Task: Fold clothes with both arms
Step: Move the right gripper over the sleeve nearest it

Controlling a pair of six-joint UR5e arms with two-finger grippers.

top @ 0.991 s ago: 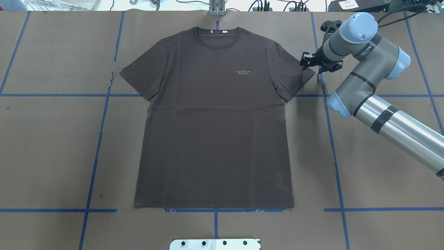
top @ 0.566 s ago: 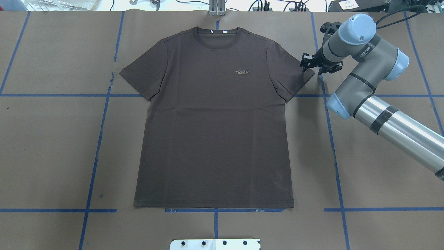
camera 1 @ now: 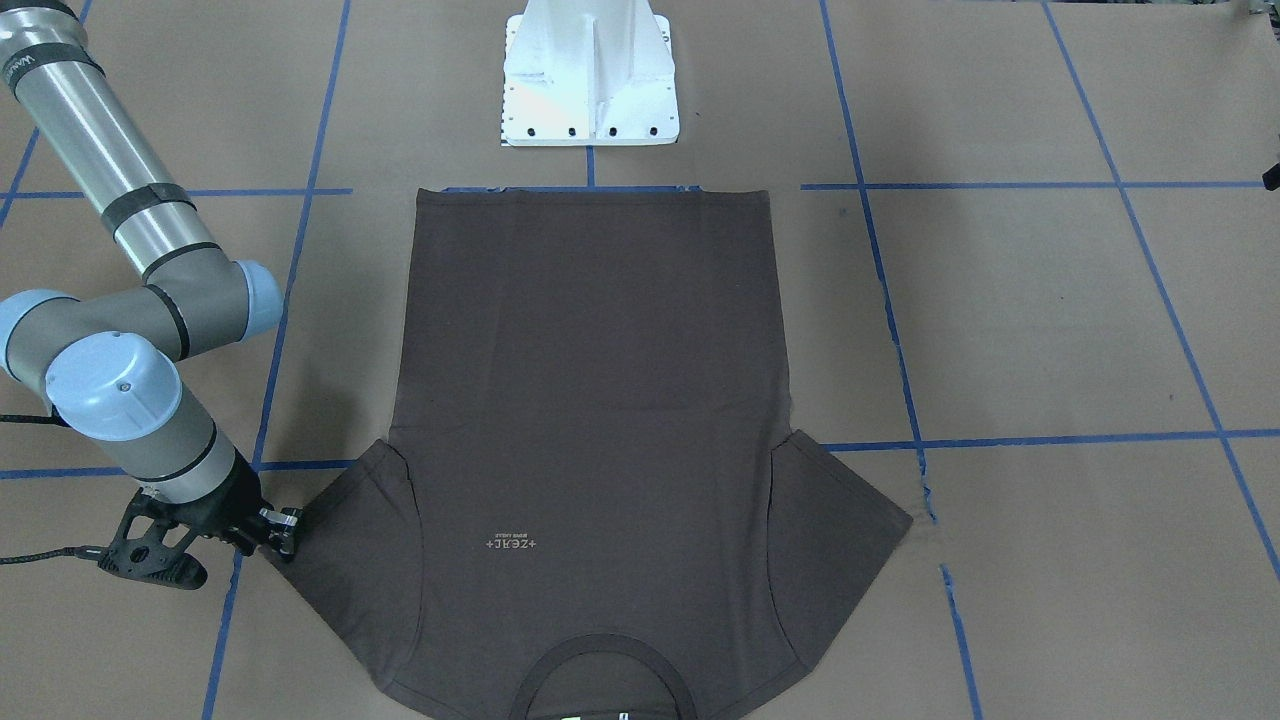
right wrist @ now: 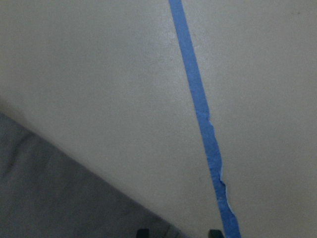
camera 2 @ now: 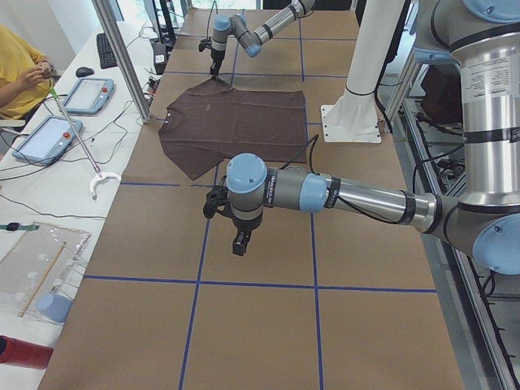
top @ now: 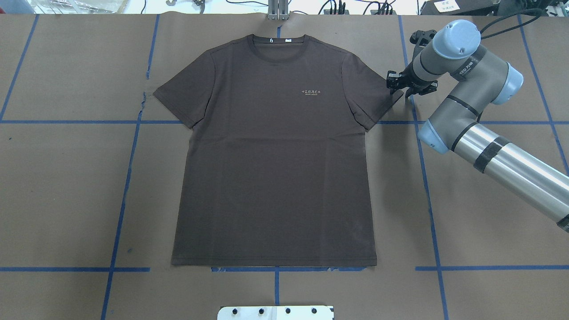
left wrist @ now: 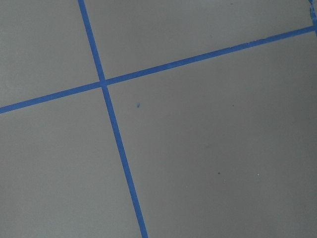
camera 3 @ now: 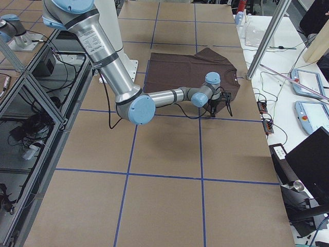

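Observation:
The dark brown-grey T-shirt (top: 275, 155) lies flat and face up on the brown paper, its collar (top: 278, 44) at the far edge. It also shows in the front view (camera 1: 590, 420). My right gripper (top: 399, 87) is low at the tip of the shirt's right-hand sleeve (top: 378, 95), also seen in the front view (camera 1: 283, 531). Its jaws stand apart at the sleeve's edge (right wrist: 59, 198) in the right wrist view. My left gripper (camera 2: 239, 242) shows only in the exterior left view, over bare paper away from the shirt. I cannot tell if it is open or shut.
The white base plate (top: 275, 312) sits at the near table edge, just below the shirt's hem. Blue tape lines (left wrist: 103, 83) grid the paper. A desk with tablets (camera 2: 89, 93) and a seated person (camera 2: 20, 69) lies beyond the far edge.
My right gripper has stayed at the sleeve tip. The shirt has not moved.

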